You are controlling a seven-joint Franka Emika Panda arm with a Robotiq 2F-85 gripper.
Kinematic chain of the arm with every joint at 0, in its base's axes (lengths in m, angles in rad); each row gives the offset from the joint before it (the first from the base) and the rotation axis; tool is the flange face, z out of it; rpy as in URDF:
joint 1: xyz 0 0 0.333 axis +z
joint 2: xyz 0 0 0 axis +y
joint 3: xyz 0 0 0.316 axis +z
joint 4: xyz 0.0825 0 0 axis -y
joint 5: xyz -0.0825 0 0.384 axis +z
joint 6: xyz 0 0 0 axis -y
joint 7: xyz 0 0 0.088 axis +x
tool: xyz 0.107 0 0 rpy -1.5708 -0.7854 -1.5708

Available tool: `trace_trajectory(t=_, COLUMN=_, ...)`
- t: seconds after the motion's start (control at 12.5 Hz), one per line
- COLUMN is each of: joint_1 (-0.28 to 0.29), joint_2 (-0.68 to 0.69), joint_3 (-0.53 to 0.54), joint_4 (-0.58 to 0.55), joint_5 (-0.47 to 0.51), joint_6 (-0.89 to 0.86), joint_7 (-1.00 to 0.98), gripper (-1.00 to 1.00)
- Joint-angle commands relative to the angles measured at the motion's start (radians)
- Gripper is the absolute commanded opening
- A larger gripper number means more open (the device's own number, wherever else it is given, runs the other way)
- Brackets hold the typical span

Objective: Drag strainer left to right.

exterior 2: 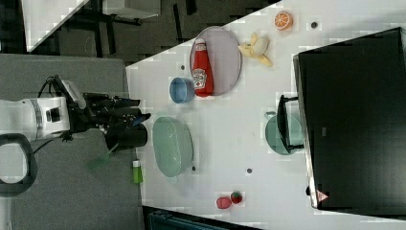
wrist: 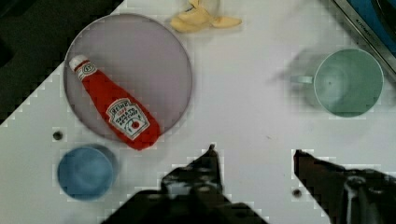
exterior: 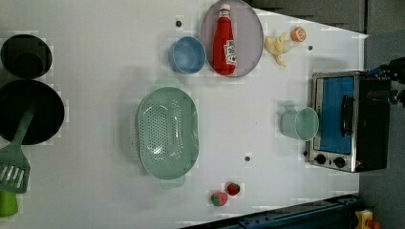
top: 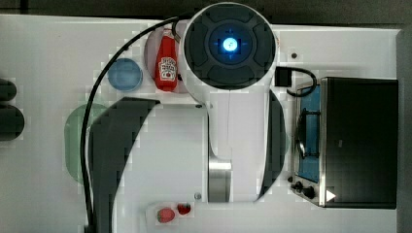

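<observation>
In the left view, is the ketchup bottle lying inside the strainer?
No, the ketchup bottle lies on the grey plate, while the strainer sits apart from them and holds nothing.

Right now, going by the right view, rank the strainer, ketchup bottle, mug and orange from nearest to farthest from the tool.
Measured from the tool, at the right view's left:
1. Strainer, just to its right.
2. Ketchup bottle, higher up, lying on the plate.
3. Mug, against the toaster oven.
4. Orange, far upper right.
</observation>
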Motion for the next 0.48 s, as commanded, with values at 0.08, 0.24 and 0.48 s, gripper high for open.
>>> trace_trajectory(t=0.08, joint_1=-0.025, joint_2=-0.327, joint_3=-0.039, joint_4=-0.142, joint_5=-0.011, joint_6=-0.171, joint_7=0.068, gripper=0.60)
trace_trajectory(t=0.24, joint_1=-0.022, joint_2=-0.324, joint_3=-0.031, joint_4=-0.142, joint_5=-0.009, joint_6=-0.170, joint_7=0.074, gripper=0.99)
trace_trajectory(t=0.48, joint_1=0.001, joint_2=-0.292, joint_3=0.036, joint_4=-0.142, joint_5=0.014, joint_6=-0.164, joint_7=0.089, gripper=1.00)
